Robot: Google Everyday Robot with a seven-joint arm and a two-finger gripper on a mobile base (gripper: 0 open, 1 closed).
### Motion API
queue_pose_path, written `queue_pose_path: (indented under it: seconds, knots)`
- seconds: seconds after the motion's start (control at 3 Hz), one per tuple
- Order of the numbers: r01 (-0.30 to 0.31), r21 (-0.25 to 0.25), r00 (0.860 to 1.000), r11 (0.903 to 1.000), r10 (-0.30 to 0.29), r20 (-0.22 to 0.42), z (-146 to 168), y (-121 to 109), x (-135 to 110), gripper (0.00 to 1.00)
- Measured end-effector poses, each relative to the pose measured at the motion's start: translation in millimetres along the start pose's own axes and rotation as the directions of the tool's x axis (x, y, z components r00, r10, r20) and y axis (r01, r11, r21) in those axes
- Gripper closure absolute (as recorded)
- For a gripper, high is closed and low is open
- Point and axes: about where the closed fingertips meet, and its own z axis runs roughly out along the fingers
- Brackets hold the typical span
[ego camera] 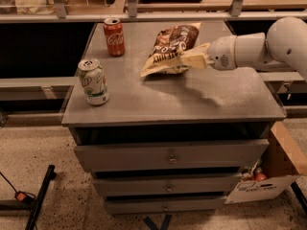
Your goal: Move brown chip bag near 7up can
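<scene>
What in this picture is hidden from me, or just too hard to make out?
All in the camera view:
- The arm behind the gripper, which clamps the brown chip bag at its right edge: cut off by the frame's right side.
- The bag's lettering: too small to read.
- Drawer contents: hidden behind the drawer fronts.
- The cardboard box, lower right: partly cut off by the frame edge.

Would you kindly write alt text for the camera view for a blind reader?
The robot's gripper, reaching from the right, has its fingers closed on the brown chip bag over the back of a grey drawer cabinet. A 7up can stands front left, a red Coca-Cola can back left.
</scene>
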Motion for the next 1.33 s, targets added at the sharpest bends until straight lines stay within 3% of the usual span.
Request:
queue_pose_path:
  seconds: [0.33,0.67,1.0,1.33]
  knots:
    - [0.045,-0.077,0.999,0.9960,-0.046,-0.011,-11,21,2,1.00]
    - [0.089,-0.181,0.996,0.9794,-0.092,-0.006,-17,45,5,1.00]
    - [0.128,-0.327,0.991,0.9362,-0.131,0.011,-13,78,8,1.00]
    - [0.160,-0.480,0.986,0.8624,-0.163,0.034,-7,110,10,1.00]
